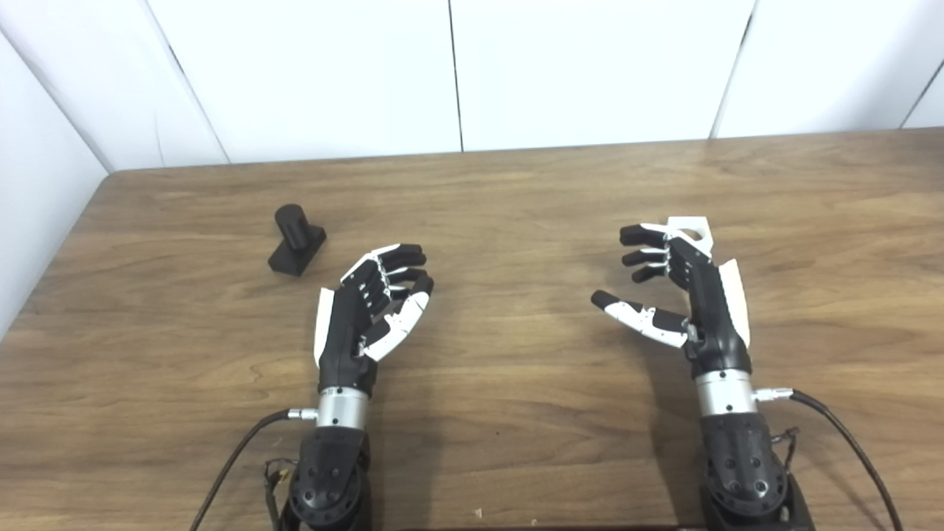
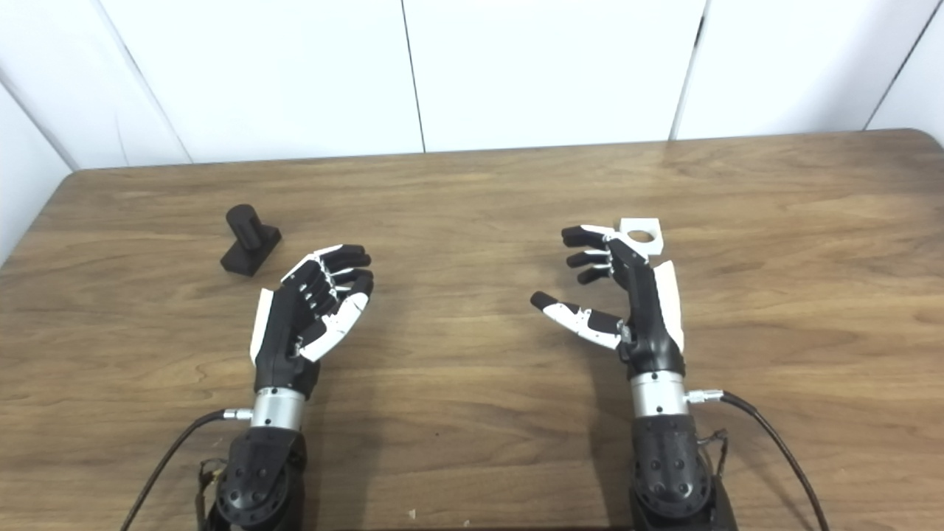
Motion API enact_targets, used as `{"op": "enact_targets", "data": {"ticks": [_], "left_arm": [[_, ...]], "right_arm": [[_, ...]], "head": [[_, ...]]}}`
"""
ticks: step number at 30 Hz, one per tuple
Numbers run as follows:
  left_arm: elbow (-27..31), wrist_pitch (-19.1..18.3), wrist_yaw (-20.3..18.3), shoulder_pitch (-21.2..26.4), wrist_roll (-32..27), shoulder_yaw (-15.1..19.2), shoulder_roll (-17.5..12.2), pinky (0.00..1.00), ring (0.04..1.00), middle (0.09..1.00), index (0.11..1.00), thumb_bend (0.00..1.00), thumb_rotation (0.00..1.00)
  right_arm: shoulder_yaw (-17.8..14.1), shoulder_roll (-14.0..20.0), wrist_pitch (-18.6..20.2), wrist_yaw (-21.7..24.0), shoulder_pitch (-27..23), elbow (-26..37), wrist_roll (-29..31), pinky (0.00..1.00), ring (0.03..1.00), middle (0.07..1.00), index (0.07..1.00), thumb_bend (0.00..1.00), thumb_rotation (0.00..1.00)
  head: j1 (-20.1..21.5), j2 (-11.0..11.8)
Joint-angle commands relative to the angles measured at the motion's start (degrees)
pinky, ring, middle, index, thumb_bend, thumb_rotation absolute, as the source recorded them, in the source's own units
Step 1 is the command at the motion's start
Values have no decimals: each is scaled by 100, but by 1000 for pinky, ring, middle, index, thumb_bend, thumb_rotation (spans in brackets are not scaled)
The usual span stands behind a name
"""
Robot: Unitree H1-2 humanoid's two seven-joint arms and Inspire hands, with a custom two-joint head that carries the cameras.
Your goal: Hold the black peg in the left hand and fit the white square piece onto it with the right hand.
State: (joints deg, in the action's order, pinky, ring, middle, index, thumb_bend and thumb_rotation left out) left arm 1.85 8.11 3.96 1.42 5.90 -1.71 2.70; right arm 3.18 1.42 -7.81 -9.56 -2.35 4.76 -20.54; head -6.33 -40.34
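You have not started yet. Your left hand [image 1: 372,310] and right hand [image 1: 682,291] are part open and hold nothing. The black peg [image 1: 296,240] and white square piece [image 2: 640,236] sit on the table [image 1: 516,413].

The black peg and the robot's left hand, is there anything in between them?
No. Only bare wooden table lies between the black peg and the open left hand. Both eye views show that gap clearly.
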Motion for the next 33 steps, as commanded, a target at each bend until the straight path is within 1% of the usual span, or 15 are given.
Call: {"op": "enact_targets", "data": {"ticks": [1,3,6,7,9,12,13,15,18,20,24,28,29,33], "left_arm": [[12,115,35,50,29,-21,41,506,642,675,633,441,195],[25,60,51,38,58,-30,63,511,647,674,633,451,199],[2,35,68,11,94,-65,112,520,652,678,637,490,217],[-22,56,85,2,118,-82,141,520,652,678,638,499,221],[-99,130,128,-6,186,-122,199,527,660,684,641,514,234],[-229,250,173,-1,267,-171,262,534,668,690,643,532,274],[-267,289,183,3,283,-185,279,526,662,689,643,504,264],[-337,357,220,16,311,-196,309,518,653,687,642,485,258],[-373,394,246,30,326,-175,337,511,640,679,634,465,237],[-346,367,267,32,364,-163,332,534,650,682,631,464,234],[-318,343,296,47,387,-151,311,541,663,684,638,480,238],[-258,381,326,65,436,-134,265,524,658,688,653,509,233],[-225,370,336,74,470,-128,242,527,657,691,660,519,224],[-75,239,396,135,712,-95,127,560,666,699,675,548,132]], "right_arm": [[-21,19,-88,-1,-83,166,20,500,600,677,664,644,6],[-36,29,-76,15,-83,168,54,501,598,675,666,644,11],[-77,79,-75,60,-64,174,118,506,599,675,676,640,23],[-99,104,-69,77,-50,183,146,508,600,676,679,639,26],[-150,167,-94,105,-24,172,227,513,604,679,682,637,25],[-215,270,-188,127,-2,94,334,519,610,683,681,631,27],[-233,302,-228,131,-1,61,376,520,613,684,676,635,29],[-269,348,-269,149,0,-3,466,520,617,685,674,638,31],[-296,377,-236,205,9,-22,577,520,624,689,672,643,78],[-301,385,-193,222,13,0,598,521,623,687,670,649,95],[-316,409,-180,213,-7,-5,608,519,616,687,670,661,98],[-341,426,-182,222,-5,18,646,519,615,687,670,666,100],[-346,430,-177,228,-1,26,657,520,616,687,670,666,99],[-371,432,-159,246,7,34,706,521,616,689,670,672,87]], "head": [[-89,17],[-202,37],[-542,121],[-820,193],[-1102,276],[-1364,343],[-1431,350],[-1462,346],[-1462,346],[-1417,352],[-1416,357],[-1430,352],[-1430,352],[-1449,361]]}}
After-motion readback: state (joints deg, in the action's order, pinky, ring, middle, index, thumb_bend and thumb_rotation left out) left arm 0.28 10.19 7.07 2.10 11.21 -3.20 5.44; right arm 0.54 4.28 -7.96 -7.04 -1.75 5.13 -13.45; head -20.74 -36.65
